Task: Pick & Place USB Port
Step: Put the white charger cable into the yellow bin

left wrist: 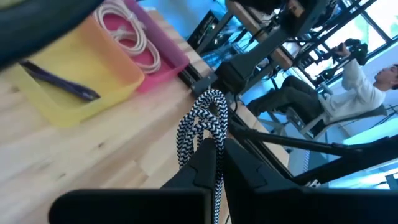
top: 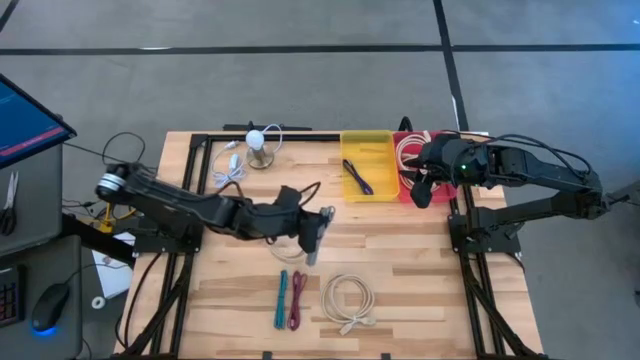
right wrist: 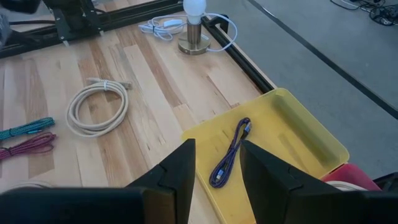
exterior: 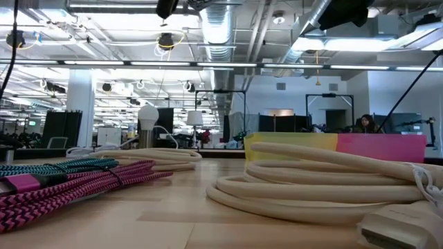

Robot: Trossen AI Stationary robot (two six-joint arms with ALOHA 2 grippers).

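My left gripper [top: 318,228] [left wrist: 214,155] is over the table's middle, shut on a black-and-white braided USB cable [left wrist: 204,121]. My right gripper [top: 424,190] [right wrist: 217,152] is open and hovers over the right end of the yellow bin [top: 367,163] [right wrist: 273,134], beside the pink bin [top: 410,152]. A purple cable [right wrist: 229,152] lies on the yellow bin's floor. A white cable [left wrist: 134,37] lies coiled in the pink bin [left wrist: 163,59]. The low view shows only my right gripper's fingers. My left gripper pinches the bundled black-and-white cable between its two fingers. A folded loop end [left wrist: 208,106] sticks out past the fingertips [left wrist: 249,171]. The cable is lifted off the table. The rest of the bundle is hidden behind the fingers.
A cream cable coil [top: 348,300] [right wrist: 99,106], a teal cable [top: 281,298] and a magenta cable [top: 296,300] lie on the near part of the table. A bulb lamp [top: 260,148] and a white cord [top: 228,170] sit at the far edge. A person [left wrist: 367,87] sits beyond the table.
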